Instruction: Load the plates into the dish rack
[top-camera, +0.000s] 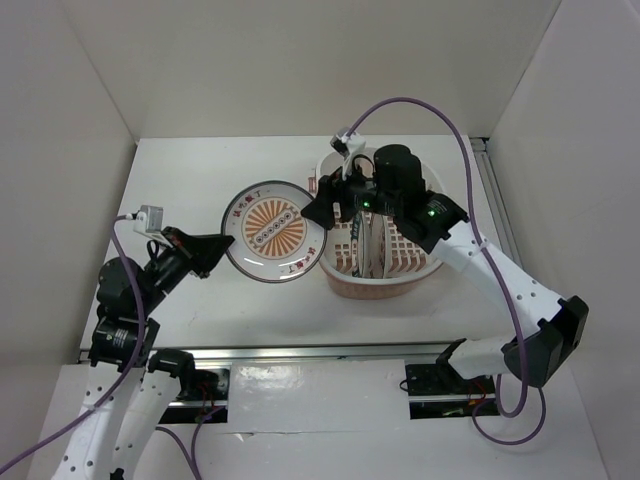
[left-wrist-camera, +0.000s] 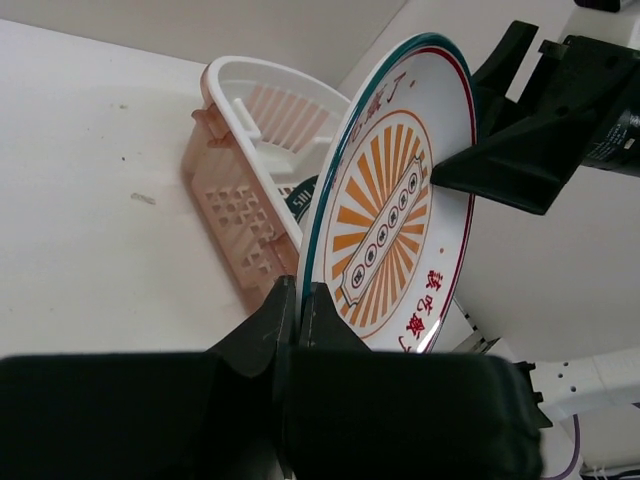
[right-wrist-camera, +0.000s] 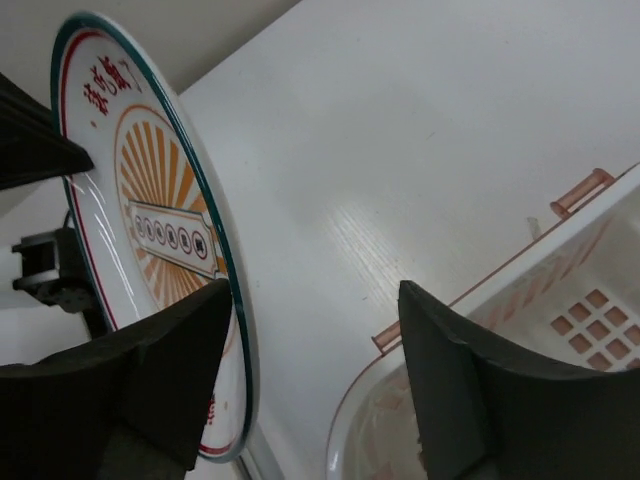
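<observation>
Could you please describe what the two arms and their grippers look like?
The left arm and right arm have white links, black joints and looping purple cables. Green lights glow on the right one. The left gripper and right gripper are black, with broad wedge-shaped fingers.

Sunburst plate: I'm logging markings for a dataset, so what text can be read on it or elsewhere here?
Sunburst plate, red Chinese characters near its rim: too blurred to quote.
Teal-rimmed plate in the dish rack, white lettering: too small to read.
No other text visible.
</observation>
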